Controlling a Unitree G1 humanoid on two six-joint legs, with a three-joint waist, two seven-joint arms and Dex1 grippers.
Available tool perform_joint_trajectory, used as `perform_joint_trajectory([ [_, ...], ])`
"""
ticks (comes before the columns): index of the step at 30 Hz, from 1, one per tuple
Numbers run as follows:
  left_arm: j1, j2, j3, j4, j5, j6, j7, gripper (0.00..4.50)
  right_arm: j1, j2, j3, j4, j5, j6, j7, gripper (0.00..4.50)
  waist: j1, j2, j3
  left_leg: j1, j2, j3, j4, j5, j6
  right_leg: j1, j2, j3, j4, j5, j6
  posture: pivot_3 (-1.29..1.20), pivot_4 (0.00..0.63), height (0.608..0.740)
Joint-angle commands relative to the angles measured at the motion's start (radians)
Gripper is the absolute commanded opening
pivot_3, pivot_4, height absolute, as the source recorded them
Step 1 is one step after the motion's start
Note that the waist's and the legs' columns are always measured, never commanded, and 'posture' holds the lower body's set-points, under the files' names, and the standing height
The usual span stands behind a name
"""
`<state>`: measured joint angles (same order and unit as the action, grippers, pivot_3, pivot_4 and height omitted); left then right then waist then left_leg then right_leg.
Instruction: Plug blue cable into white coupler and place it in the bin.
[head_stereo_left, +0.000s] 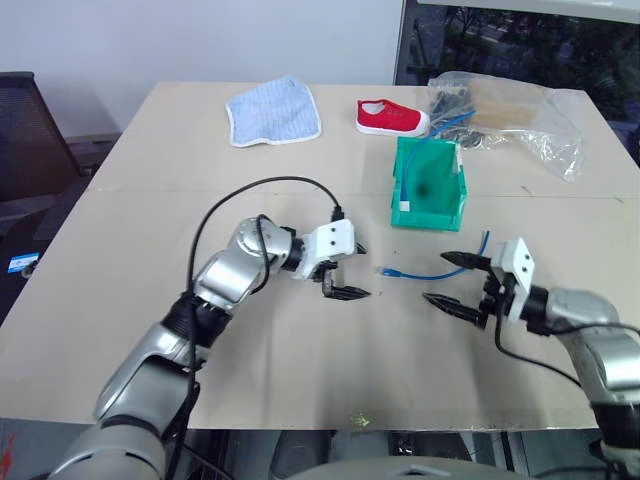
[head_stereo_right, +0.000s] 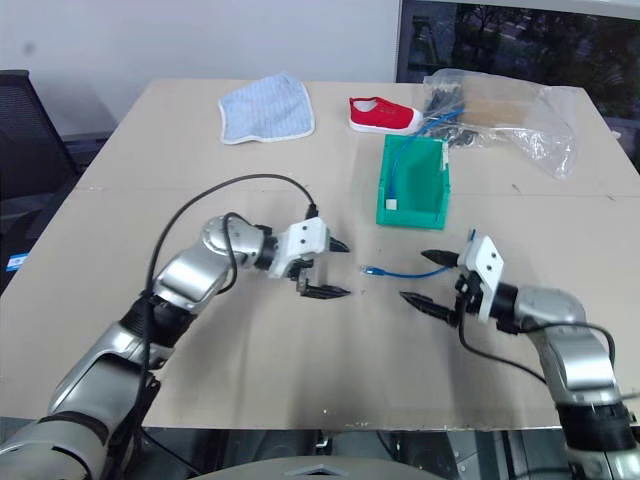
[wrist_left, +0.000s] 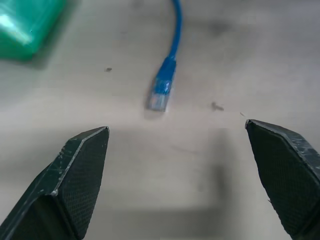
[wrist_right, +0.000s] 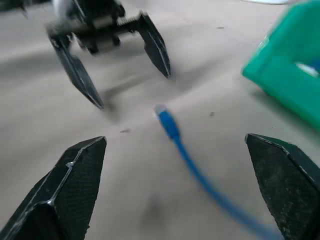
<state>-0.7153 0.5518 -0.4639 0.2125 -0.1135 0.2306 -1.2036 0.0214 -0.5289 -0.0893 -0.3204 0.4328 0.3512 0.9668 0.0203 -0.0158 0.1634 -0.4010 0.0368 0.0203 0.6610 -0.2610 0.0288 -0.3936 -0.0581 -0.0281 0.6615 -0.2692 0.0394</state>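
Note:
The blue cable (head_stereo_left: 420, 272) lies on the table between my two grippers, its clear plug end (wrist_left: 161, 95) pointing toward my left gripper (head_stereo_left: 356, 270). That gripper is open and empty, a short way from the plug. My right gripper (head_stereo_left: 437, 278) is also open, with the cable (wrist_right: 172, 130) running between its spread fingers and not gripped. The cable's far end rises behind the right gripper. The green bin (head_stereo_left: 425, 215) stands just beyond the cable. Inside it, a small white cube that looks like a white coupler (head_stereo_right: 391, 203) sits on another thin blue cable.
At the back of the table lie a blue-and-white cloth (head_stereo_left: 273, 112), a red shoe (head_stereo_left: 391, 117) and a clear plastic bag (head_stereo_left: 510, 115) with cables in it. A black chair (head_stereo_left: 25, 130) stands off the table's left side.

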Motion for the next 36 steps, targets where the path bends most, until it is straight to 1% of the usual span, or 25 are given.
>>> perform_joint_trajectory([
  [1,-0.068,-0.062,-0.011,0.129,0.037,-0.095,-0.040,4.50,0.117,0.021,-0.047,-0.122,0.032,-0.011,-0.070,4.40,-0.006,0.000,0.000,0.001,0.000,0.001,0.001,0.000,0.000,0.000,0.001,0.002,0.001,0.000,0.000,0.00,0.150,0.740],
  [2,-0.091,-0.088,-0.021,0.178,0.050,-0.123,-0.052,4.50,0.173,0.038,-0.051,-0.145,0.029,-0.025,-0.094,4.40,-0.006,0.000,0.000,0.001,0.000,0.000,0.001,0.000,0.000,0.000,0.001,0.002,0.001,0.000,0.000,0.00,0.150,0.740],
  [4,-0.120,-0.116,-0.034,0.252,0.077,-0.170,-0.077,4.50,0.236,0.074,-0.055,-0.174,0.019,-0.054,-0.143,4.40,-0.011,0.000,0.000,0.000,0.001,-0.001,0.004,0.000,0.000,0.001,0.003,0.002,0.001,0.000,0.000,0.00,0.150,0.740],
  [7,-0.146,-0.136,-0.042,0.325,0.108,-0.223,-0.105,3.74,0.284,0.106,-0.061,-0.200,0.012,-0.082,-0.190,4.50,-0.016,0.000,0.000,0.001,0.001,0.001,0.005,0.000,0.000,0.001,0.004,0.006,0.001,0.000,0.000,0.00,0.150,0.740],
  [8,-0.152,-0.139,-0.042,0.342,0.116,-0.237,-0.112,3.25,0.292,0.111,-0.060,-0.206,0.012,-0.087,-0.200,4.50,-0.016,0.000,0.000,0.001,0.001,0.001,0.005,0.000,0.000,0.001,0.005,0.007,0.002,0.000,0.000,0.00,0.150,0.740],
  [9,-0.159,-0.141,-0.048,0.362,0.131,-0.257,-0.119,2.88,0.304,0.114,-0.059,-0.211,0.010,-0.093,-0.209,4.50,-0.015,0.000,0.000,0.001,0.001,0.000,0.006,0.000,0.000,0.001,0.006,0.008,0.002,0.000,0.000,0.00,0.150,0.740],
  [10,-0.166,-0.141,-0.055,0.380,0.145,-0.275,-0.128,2.24,0.317,0.114,-0.057,-0.213,0.006,-0.101,-0.214,4.50,-0.014,0.000,0.000,0.001,0.001,0.001,0.006,0.000,0.000,0.001,0.006,0.009,0.002,0.000,0.000,0.00,0.150,0.740],
  [13,-0.182,-0.149,-0.055,0.420,0.166,-0.307,-0.144,0.79,0.342,0.101,-0.055,-0.206,-0.011,-0.127,-0.220,4.50,-0.011,-0.001,0.000,0.001,0.001,0.001,0.007,0.000,0.000,0.001,0.008,0.014,0.001,0.000,0.000,0.00,0.150,0.740],
  [14,-0.187,-0.154,-0.051,0.429,0.167,-0.310,-0.146,0.23,0.346,0.096,-0.056,-0.200,-0.014,-0.135,-0.217,4.50,-0.011,-0.001,0.000,0.001,0.001,0.001,0.007,0.000,0.000,0.001,0.008,0.015,0.001,0.000,0.000,0.00,0.150,0.740],
  [15,-0.191,-0.159,-0.047,0.437,0.166,-0.314,-0.149,0.11,0.347,0.092,-0.056,-0.196,-0.016,-0.140,-0.214,4.50,-0.011,-0.001,0.000,0.001,0.001,0.001,0.007,0.000,0.000,0.001,0.008,0.015,0.001,0.000,0.000,0.00,0.150,0.740],
  [17,-0.198,-0.174,-0.031,0.447,0.155,-0.315,-0.151,0.11,0.342,0.086,-0.052,-0.193,-0.003,-0.130,-0.211,4.50,-0.011,-0.001,0.000,0.001,0.001,0.001,0.007,0.000,0.000,0.001,0.008,0.016,0.001,0.000,0.000,0.00,0.150,0.740],
  [19,-0.199,-0.200,0.004,0.433,0.115,-0.278,-0.160,0.11,0.336,0.084,-0.042,-0.210,0.041,-0.072,-0.218,4.50,-0.008,-0.001,0.000,0.002,0.001,0.001,0.007,0.000,0.000,0.001,0.008,0.016,0.001,0.000,0.000,0.00,0.150,0.740],
  [20,-0.198,-0.219,0.034,0.408,0.073,-0.226,-0.172,0.11,0.335,0.087,-0.036,-0.227,0.083,-0.026,-0.226,4.50,-0.007,-0.001,0.000,0.001,0.001,0.001,0.007,0.000,0.000,0.001,0.008,0.016,0.001,0.000,0.000,0.00,0.150,0.740],
  [22,-0.201,-0.279,0.138,0.306,-0.102,0.002,-0.194,0.11,0.304,0.124,-0.023,-0.244,0.175,0.045,-0.258,4.50,-0.006,-0.002,0.000,0.000,0.001,0.001,0.007,0.000,0.000,0.001,0.008,0.016,0.001,0.000,0.000,0.00,0.150,0.740],
  [23,-0.201,-0.294,0.174,0.256,-0.168,0.101,-0.205,0.11,0.277,0.149,-0.021,-0.244,0.220,0.071,-0.281,4.50,-0.006,-0.002,0.000,-0.002,0.001,-0.001,0.009,0.000,0.000,0.001,0.008,0.015,0.002,0.000,0.000,0.00,0.150,0.740],
  [24,-0.200,-0.301,0.194,0.224,-0.205,0.162,-0.210,0.11,0.259,0.165,-0.022,-0.243,0.247,0.088,-0.297,4.50,-0.007,-0.002,0.000,-0.002,0.001,-0.001,0.009,0.000,0.000,0.000,0.008,0.015,0.002,0.000,0.000,0.00,0.150,0.740],
  [26,-0.194,-0.299,0.216,0.164,-0.250,0.254,-0.214,0.11,0.215,0.196,-0.032,-0.245,0.311,0.122,-0.333,4.50,-0.013,-0.002,0.000,-0.002,0.001,-0.003,0.009,0.000,0.000,0.000,0.008,0.016,0.001,0.000,0.000,0.00,0.150,0.740],
  [28,-0.189,-0.290,0.240,0.113,-0.307,0.360,-0.216,0.11,0.145,0.260,-0.060,-0.249,0.434,0.143,-0.406,4.50,-0.019,-0.002,0.000,0.000,0.001,-0.002,0.008,0.000,0.000,0.000,0.008,0.018,0.002,0.001,0.001,0.00,0.150,0.740],
  [31,-0.171,-0.276,0.247,0.065,-0.343,0.439,-0.212,0.11,0.080,0.317,-0.094,-0.271,0.605,0.164,-0.479,4.50,-0.028,-0.001,0.000,0.001,0.001,-0.003,0.008,0.000,0.000,0.000,0.009,0.018,0.003,0.001,0.001,0.00,0.150,0.740],
  [33,-0.160,-0.271,0.251,0.043,-0.364,0.476,-0.210,0.11,0.055,0.328,-0.107,-0.288,0.696,0.174,-0.510,4.50,-0.026,-0.001,0.000,0.000,0.001,-0.004,0.008,0.000,0.000,0.001,0.009,0.017,0.003,0.001,0.001,0.00,0.150,0.740],
  [35,-0.153,-0.273,0.259,0.031,-0.385,0.504,-0.203,0.11,0.040,0.316,-0.111,-0.301,0.761,0.189,-0.526,4.50,-0.026,-0.001,0.000,0.000,0.001,-0.003,0.008,0.000,0.000,0.000,0.009,0.017,0.003,0.001,0.001,0.00,0.150,0.740],
  [36,-0.154,-0.278,0.270,0.030,-0.399,0.518,-0.194,0.04,0.037,0.303,-0.109,-0.304,0.775,0.196,-0.527,4.25,-0.026,-0.001,0.000,0.000,0.001,-0.003,0.008,0.000,0.000,0.000,0.009,0.017,0.003,0.001,0.001,0.00,0.150,0.740],
])
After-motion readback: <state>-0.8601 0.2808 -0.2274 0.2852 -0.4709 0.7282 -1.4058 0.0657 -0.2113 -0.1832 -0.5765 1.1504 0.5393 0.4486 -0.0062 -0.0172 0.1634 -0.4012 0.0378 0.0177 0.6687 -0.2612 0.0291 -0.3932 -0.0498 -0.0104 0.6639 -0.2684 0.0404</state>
